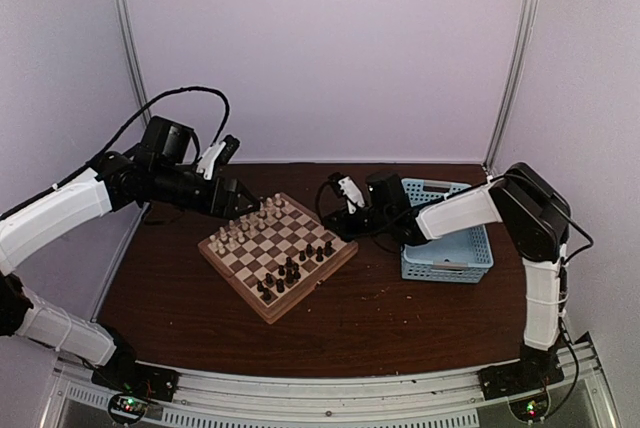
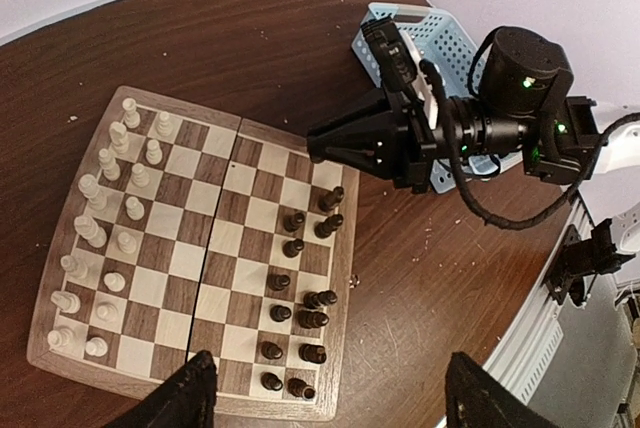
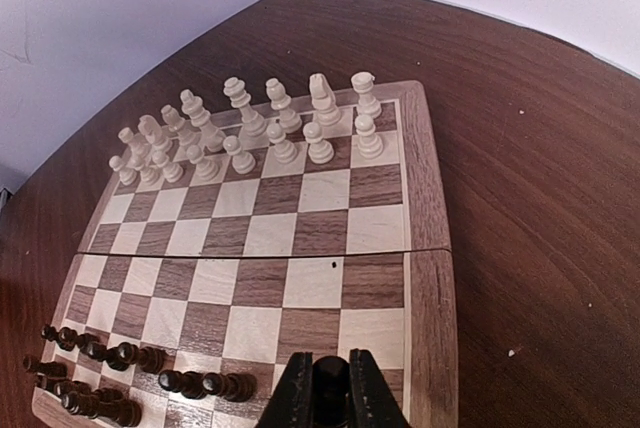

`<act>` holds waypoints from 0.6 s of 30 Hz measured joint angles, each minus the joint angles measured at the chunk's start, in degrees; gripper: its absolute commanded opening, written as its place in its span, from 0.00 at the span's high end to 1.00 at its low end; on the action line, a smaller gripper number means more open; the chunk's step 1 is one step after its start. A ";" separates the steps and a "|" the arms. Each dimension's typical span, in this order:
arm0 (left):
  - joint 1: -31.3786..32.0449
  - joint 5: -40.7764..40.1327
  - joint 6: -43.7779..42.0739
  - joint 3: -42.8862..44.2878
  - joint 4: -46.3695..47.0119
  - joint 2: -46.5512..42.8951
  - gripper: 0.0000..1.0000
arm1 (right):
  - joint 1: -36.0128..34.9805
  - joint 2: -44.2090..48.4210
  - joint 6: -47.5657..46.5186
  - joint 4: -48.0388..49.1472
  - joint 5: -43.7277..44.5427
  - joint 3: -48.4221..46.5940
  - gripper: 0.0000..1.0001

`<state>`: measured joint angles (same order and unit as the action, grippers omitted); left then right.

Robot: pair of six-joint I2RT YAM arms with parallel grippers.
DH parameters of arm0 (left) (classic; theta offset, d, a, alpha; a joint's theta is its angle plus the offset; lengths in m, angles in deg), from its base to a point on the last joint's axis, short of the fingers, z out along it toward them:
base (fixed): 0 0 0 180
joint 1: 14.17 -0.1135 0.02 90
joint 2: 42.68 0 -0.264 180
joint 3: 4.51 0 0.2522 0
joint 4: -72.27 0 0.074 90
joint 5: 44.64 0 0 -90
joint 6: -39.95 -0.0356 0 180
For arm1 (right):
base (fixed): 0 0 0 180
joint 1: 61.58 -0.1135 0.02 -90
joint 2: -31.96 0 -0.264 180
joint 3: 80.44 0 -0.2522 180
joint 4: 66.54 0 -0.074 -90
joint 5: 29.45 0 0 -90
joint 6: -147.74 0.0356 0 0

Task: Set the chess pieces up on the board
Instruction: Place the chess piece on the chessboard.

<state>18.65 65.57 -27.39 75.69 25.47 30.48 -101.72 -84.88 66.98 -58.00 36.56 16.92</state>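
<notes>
The board [image 1: 270, 245] lies turned diamond-wise in the middle of the table. Cream chess pieces [image 1: 245, 225] fill its far-left rows and dark chess pieces [image 1: 290, 273] stand along its near-right rows. My right gripper [image 3: 333, 363] is shut on a dark piece [image 3: 333, 380], held over the board's [image 3: 320, 283] right corner at the dark side's end. In the left wrist view the right gripper [image 2: 312, 145] hangs just above that corner. My left gripper [image 2: 330, 408] hovers open and empty high above the board [image 2: 220, 218], over the cream side [image 1: 245, 204].
A light blue lattice basket [image 1: 450, 248] stands right of the board, under the right arm. Bare brown tabletop [image 1: 380, 318] surrounds the board. White walls close the back and sides.
</notes>
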 measured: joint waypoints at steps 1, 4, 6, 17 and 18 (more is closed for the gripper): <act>0.00 -0.11 -0.13 0.00 -0.13 -0.04 0.22 | 0.09 -0.61 -0.02 -0.28 0.00 -0.57 0.88; 0.00 -0.39 -0.46 0.00 -0.31 -0.04 0.22 | 0.42 -2.25 -0.04 -1.33 -0.11 -2.36 0.88; 0.00 -0.59 -0.68 0.00 -0.74 -0.04 0.22 | 0.50 -3.28 -0.07 -1.81 -0.20 -3.54 0.87; 0.00 -1.79 -1.31 0.00 -1.75 -0.04 0.22 | 0.66 -6.25 -1.77 -6.36 -0.15 -7.28 0.81; 0.00 -1.84 -1.31 0.00 -1.75 -0.04 0.21 | 0.68 -6.36 -2.03 -6.67 -0.13 -7.50 0.80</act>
<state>18.65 63.73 -28.70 75.69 23.72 30.44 -101.04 -91.24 64.94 -64.66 36.43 9.42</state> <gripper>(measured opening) 0.783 0.182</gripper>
